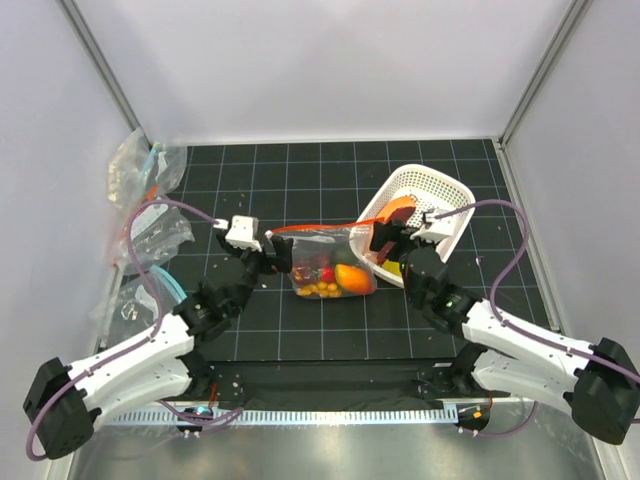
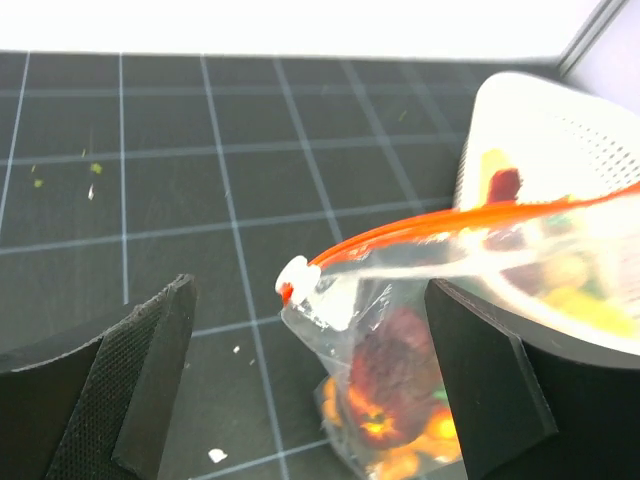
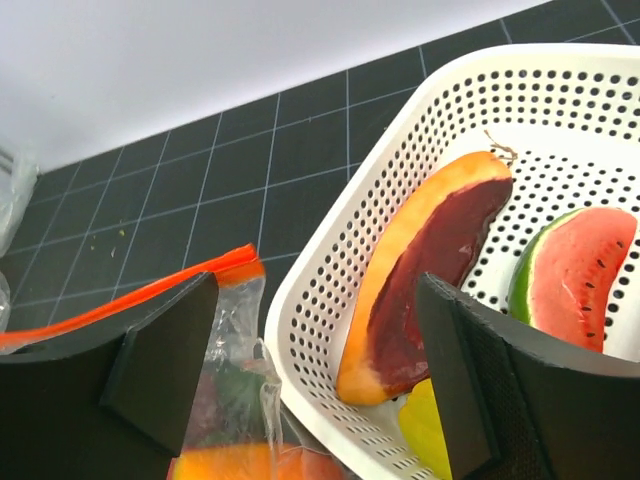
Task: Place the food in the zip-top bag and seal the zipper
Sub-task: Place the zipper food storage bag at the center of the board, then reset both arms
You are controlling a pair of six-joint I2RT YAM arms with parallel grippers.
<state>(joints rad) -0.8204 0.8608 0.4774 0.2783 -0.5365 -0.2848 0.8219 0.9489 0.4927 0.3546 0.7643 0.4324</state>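
Risks, big to small. Mat [image 1: 250,330]: bare grid, nothing to stop a bag sliding on it. Spare clear bags [image 1: 145,170] lie at the far L edge, well apart, no issue. Basket [image 1: 452,190] is just R of the work. An orange/dark-red slice [image 3: 430,270], a watermelon slice [image 3: 575,265] and a yellow piece [image 3: 430,430] sit in it. If these count as task items, filling isn't finished and a closed zip would need reopening. Zip-top bag [image 1: 330,262] is mid-mat between the arms, strip edge up. Its R end is at the basket's near rim; touching or just beside, can't tell. Left gripper [image 2: 310,300]: fingers wide apart, bag's L corner between them, not clamped. Right gripper [image 3: 318,290]: also wide apart, straddling bag corner and basket rim, clamped on nothing. So the bag is unsupported and could slump or tip. A finger could also snag film or basket rim on pull-back and drag either one. Food [image 1: 345,277] is inside the bag, low, in a red/orange/yellow heap, and rolls out only if the seal has a gap. Zipper [image 1: 310,229] looks like one line, but can't confirm closure over the full length. Slider [image 2: 294,274] is at the L end; if it is short of its stop, a small opening stays.
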